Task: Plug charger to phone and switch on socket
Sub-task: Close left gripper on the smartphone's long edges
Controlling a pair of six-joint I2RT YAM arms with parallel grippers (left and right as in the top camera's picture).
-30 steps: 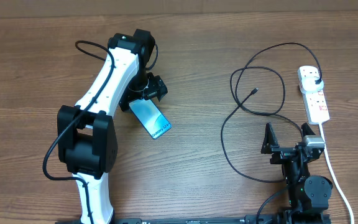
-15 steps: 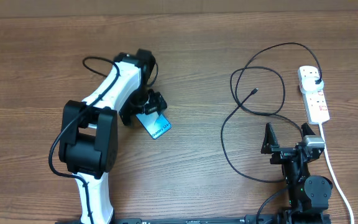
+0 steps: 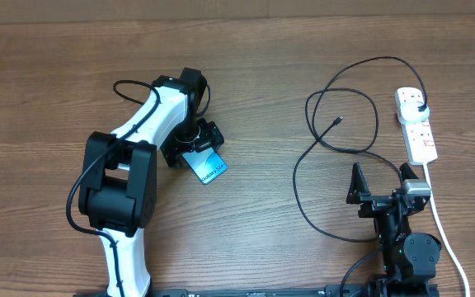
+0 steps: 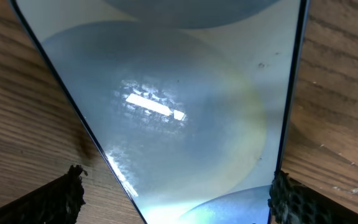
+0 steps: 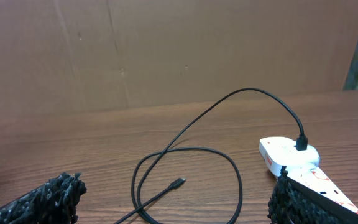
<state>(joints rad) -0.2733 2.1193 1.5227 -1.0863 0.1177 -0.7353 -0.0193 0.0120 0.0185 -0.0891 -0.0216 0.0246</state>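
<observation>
As the left hand has sunk lower over the phone, its fingers stand open around it, so a grasp seems next.

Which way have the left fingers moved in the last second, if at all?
Yes: the left fingers slid toward the near edge of the table, further over the phone, whose lower end stayed where it was.
</observation>
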